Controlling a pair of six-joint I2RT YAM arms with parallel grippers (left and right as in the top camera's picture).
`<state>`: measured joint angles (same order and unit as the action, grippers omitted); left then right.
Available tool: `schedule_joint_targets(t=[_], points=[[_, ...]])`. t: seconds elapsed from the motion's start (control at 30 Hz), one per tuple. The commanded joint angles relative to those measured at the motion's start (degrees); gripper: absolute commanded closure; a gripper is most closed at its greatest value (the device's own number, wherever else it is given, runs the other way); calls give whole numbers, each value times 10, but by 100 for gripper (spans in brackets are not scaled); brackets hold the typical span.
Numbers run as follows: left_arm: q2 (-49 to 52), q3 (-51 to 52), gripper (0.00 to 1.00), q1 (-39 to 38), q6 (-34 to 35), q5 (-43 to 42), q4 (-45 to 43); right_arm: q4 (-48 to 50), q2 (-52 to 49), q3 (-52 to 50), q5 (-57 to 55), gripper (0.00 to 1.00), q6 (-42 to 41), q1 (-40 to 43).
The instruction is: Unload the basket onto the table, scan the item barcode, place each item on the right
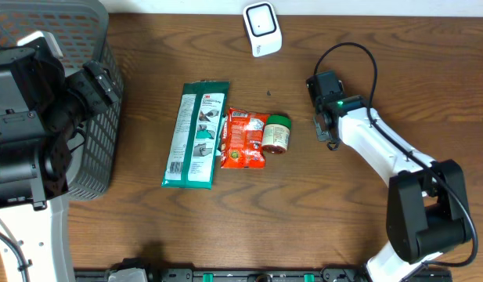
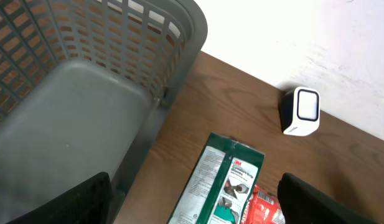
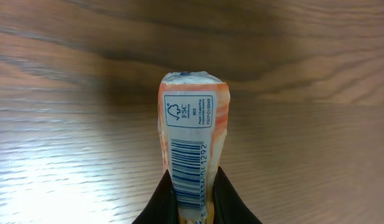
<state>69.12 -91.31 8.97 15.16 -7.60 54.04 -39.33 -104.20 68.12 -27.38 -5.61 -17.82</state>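
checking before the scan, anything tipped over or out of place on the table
Only the green-lidded jar stands out: it seems to lie on its side beside the red packet. The green 3M pack lies flat, nothing spilled. The right gripper holds an orange barcoded pack.

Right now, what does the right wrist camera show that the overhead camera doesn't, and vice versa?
Only the right wrist view: an orange-and-white pack pinched in the right claw, its barcode facing the lens. Only the overhead view: the white scanner at the far edge, a green packet, a red pouch and a green-lidded jar side by side, and the grey basket on the robot's left. Both: the wooden table and the right claw, though from overhead the pack in it can't be made out.
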Motion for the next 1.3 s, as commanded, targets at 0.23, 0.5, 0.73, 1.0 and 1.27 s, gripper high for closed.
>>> schedule_joint_targets(t=[0.23,0.5,0.73,1.0,1.27], points=[[1,0,15,2,-5,-3,1,13,-37,-5,9,87,-3,-8],[1,0,15,2,-5,-3,1,11,-37,-5,112,64,-3,-11],[1,0,15,2,-5,-3,1,-9,-12,10,138,63,-3,-11],[1,0,15,2,-5,-3,1,-53,47,45,244,40,-3,18],[1,0,15,2,-5,-3,1,-85,64,57,406,30,52,104]])
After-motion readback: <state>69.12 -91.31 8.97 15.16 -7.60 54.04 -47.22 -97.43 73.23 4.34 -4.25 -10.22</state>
